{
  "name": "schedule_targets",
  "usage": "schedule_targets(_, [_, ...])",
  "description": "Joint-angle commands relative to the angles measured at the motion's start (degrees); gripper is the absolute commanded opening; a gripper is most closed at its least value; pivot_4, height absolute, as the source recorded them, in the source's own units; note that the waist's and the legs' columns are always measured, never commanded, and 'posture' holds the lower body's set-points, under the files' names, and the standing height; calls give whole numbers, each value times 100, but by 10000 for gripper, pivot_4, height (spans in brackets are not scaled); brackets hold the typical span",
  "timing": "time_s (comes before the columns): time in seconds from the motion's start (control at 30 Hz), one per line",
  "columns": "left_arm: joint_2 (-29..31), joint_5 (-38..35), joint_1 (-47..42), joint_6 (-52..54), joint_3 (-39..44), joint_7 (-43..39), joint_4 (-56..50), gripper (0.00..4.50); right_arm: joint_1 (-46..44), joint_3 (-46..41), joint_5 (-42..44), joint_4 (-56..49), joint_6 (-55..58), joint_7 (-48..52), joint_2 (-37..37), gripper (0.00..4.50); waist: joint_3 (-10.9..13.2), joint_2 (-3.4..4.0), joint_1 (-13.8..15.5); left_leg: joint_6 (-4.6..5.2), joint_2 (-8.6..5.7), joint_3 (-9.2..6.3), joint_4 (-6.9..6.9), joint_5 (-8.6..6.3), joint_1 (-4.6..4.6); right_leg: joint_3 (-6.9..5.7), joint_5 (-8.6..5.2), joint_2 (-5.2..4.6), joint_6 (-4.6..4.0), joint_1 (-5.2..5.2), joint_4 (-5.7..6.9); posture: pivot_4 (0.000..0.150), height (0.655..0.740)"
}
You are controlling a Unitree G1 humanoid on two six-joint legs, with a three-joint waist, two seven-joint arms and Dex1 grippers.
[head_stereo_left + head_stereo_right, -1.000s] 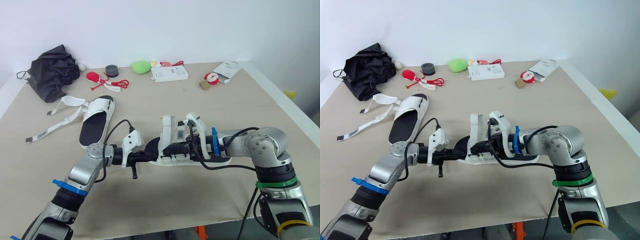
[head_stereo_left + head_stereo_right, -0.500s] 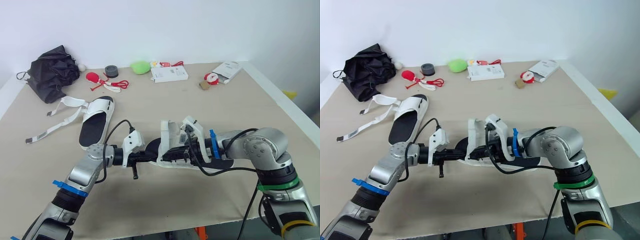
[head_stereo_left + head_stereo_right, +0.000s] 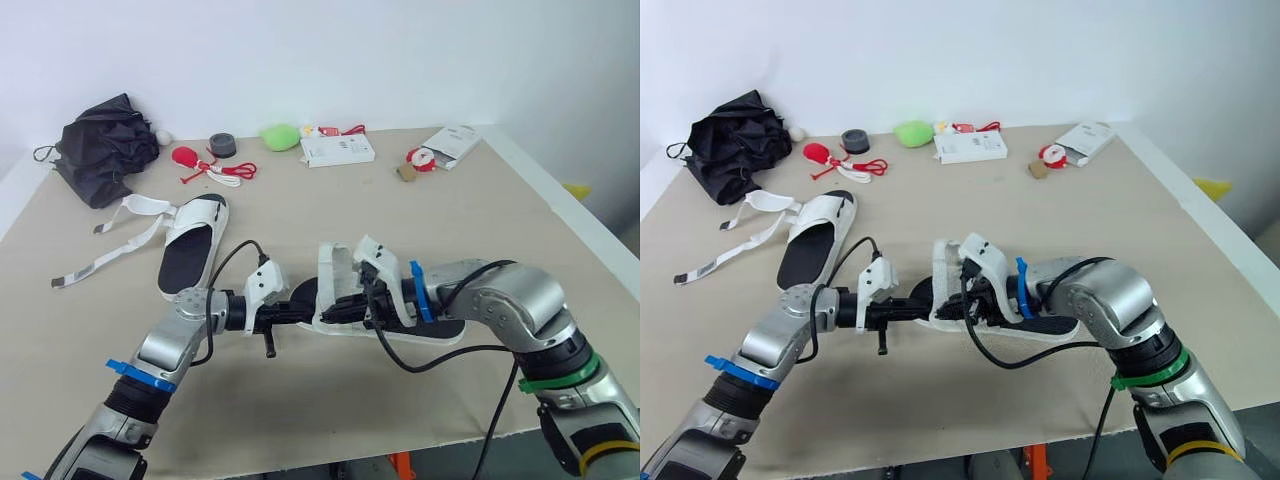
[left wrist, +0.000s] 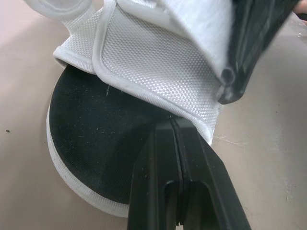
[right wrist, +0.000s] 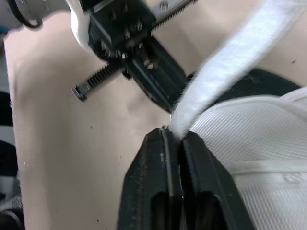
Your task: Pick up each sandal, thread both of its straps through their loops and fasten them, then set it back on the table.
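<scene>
A beige table (image 3: 480, 210) stands against a white wall. At its middle the sandal (image 4: 91, 143) is held between both grippers. The left gripper (image 4: 175, 123) has its fingers pressed together at the edge of the mesh flap (image 4: 158, 62), apparently pinning it so the shoe cannot slide. The right gripper (image 5: 173, 133) is clamped on the strap (image 5: 225, 81), which runs taut away from its fingertips, likely for threading. The second sandal (image 3: 192, 250) lies well beyond the left fingers, its straps loose.

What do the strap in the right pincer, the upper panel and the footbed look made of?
The strap: white textile, fuzzy matte face, likely hook-and-loop. The upper panel: white woven mesh, grid weave visible, bound edge. The footbed: black, finely grained, matte; foam or rubber, cannot tell which.
</scene>
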Motion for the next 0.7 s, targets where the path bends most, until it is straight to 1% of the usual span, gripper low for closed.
schedule_targets(0.03, [7, 197, 63, 61, -192, 22, 271, 0, 39, 148, -81, 260, 95, 224, 83, 19695, 0, 0, 2, 0, 0, 0, 0, 0, 0, 0, 0, 0, 0, 0, 0, 1500, 7400])
schedule_targets(0.07, [11, 200, 63, 54, -195, 19, 278, 0, 33, 134, -62, 244, 102, 293, 76, 23733, 0, 0, 3, 0, -1, 1, 0, 0, -2, 0, 0, -1, 1, 0, 0, 1500, 7400])
schedule_targets(0.1, [12, 202, 62, 49, -198, 18, 285, 0, 39, 124, -29, 194, 82, 407, 46, 26638, 0, 0, 6, 0, -1, 0, 0, 0, -2, 0, 0, -1, 0, 0, 0, 1500, 7400])
schedule_targets(0.17, [16, 201, 60, 39, -202, 17, 296, 0, 51, 89, 29, 116, 56, 593, 0, 34859, 2, 1, 8, -1, -1, -1, 0, -1, -8, -2, -2, -2, 0, -3, -1, 1500, 7400])
schedule_targets(0.2, [18, 200, 60, 36, -203, 17, 301, 0, 53, 75, 25, 98, 36, 653, -18, 38222, 2, 1, 9, -1, -3, -1, 0, -2, -9, -2, -3, -3, 2, -4, -1, 1500, 7400])
schedule_targets(0.23, [20, 199, 59, 31, -204, 16, 304, 0, 43, 48, -16, 122, -2, 695, -22, 44648, 2, 1, 10, -1, -3, -2, 0, -3, -10, -2, -4, -4, 3, -4, -1, 1500, 7400])
schedule_targets(0.37, [22, 198, 61, 22, -206, 16, 315, 0, -183, -317, -39, 576, -76, 685, 157, 44648, 3, 1, 8, -1, -3, -3, 1, -3, -9, -2, -3, -4, 3, -4, 0, 1500, 7400])
schedule_targets(0.53, [20, 201, 61, 10, -221, 8, 330, 0, -782, -1078, 129, 1413, 105, 415, 661, 44648, 16, 12, 6, -2, -4, -1, 4, -2, -10, 0, 4, -3, 2, -6, 0, 1500, 7400])
schedule_targets(0.7, [1, 203, 56, 10, -226, 18, 340, 0, -912, -1231, 49, 1671, 304, 256, 883, 44648, 17, 13, 13, -1, -3, -6, 2, -2, -19, -4, 0, -2, 1, -9, 0, 1500, 7400])
